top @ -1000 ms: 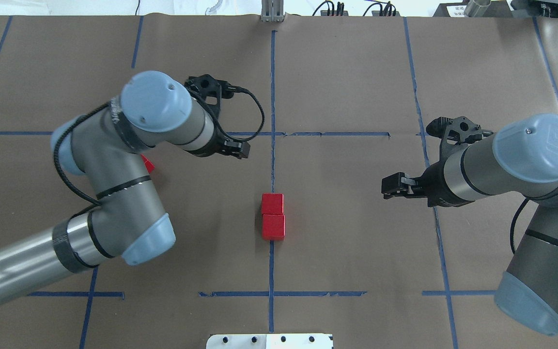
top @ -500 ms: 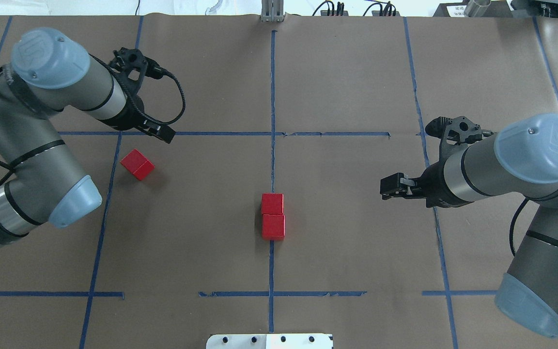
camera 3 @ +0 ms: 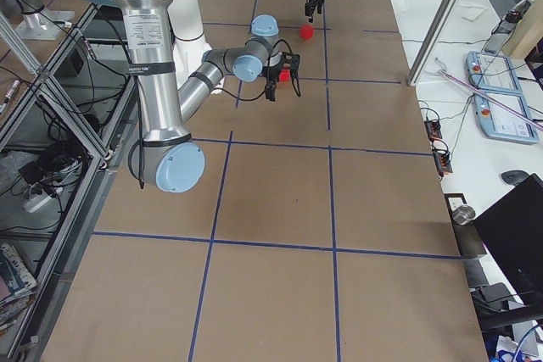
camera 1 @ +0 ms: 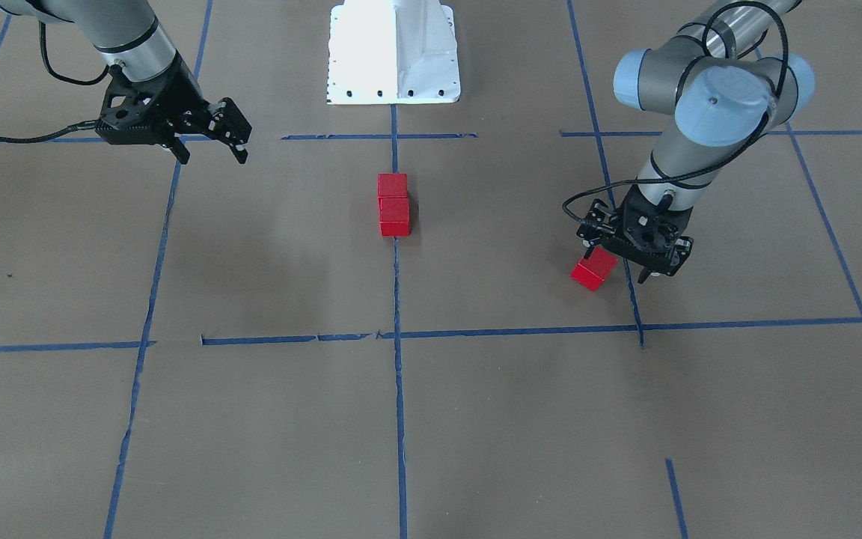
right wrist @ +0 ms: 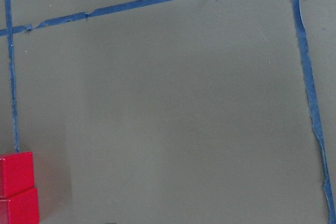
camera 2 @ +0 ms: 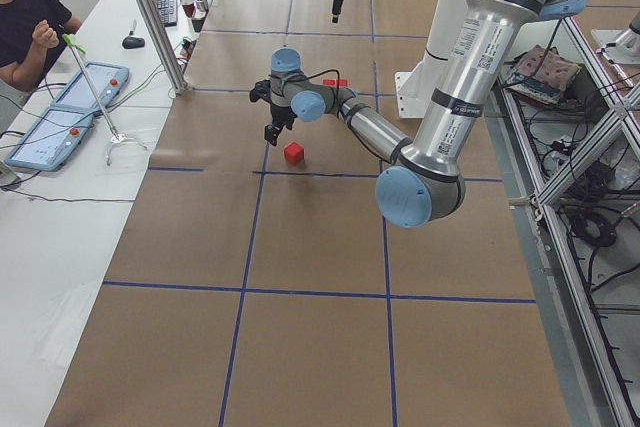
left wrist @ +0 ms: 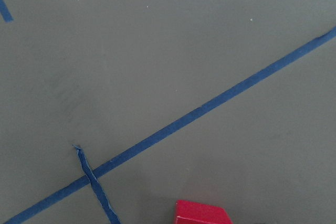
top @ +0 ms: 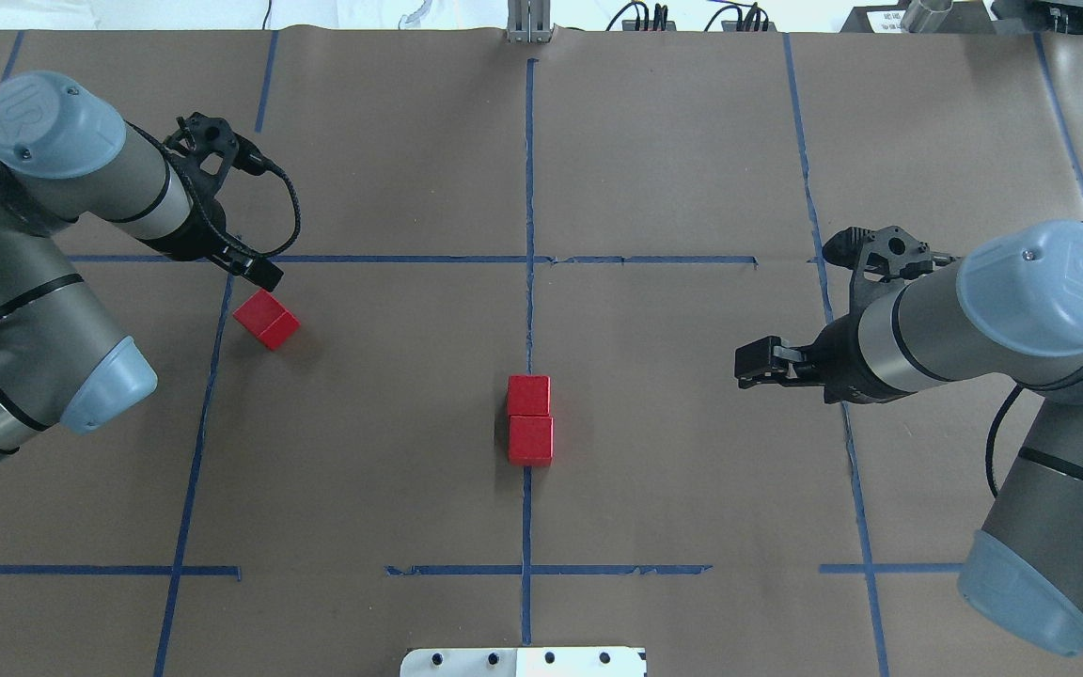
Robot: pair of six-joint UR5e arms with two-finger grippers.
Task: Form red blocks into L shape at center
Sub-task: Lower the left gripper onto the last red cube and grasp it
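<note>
Two red blocks (top: pixel 529 418) touch in a short column on the centre tape line; they also show in the front view (camera 1: pixel 393 204) and at the right wrist view's bottom left corner (right wrist: pixel 17 188). A third red block (top: pixel 266 319) lies turned at an angle, far to the left (camera 1: pixel 594 268); its top edge shows in the left wrist view (left wrist: pixel 202 213). My left gripper (top: pixel 259 271) hovers just beyond this block, apart from it, and looks open and empty (camera 1: pixel 637 266). My right gripper (top: pixel 753 365) is open and empty, off to the right of the pair (camera 1: pixel 210 146).
Blue tape lines (top: pixel 529 226) divide the brown paper into grid squares. The white robot base plate (top: pixel 523 661) sits at the near edge. In the left side view an operator (camera 2: pixel 30 17) sits at a side table with tablets (camera 2: pixel 60 122).
My left arm has swung away from the centre to the far left, uncovering the third block, and its gripper now sits just beyond that block. The right arm has barely moved.
</note>
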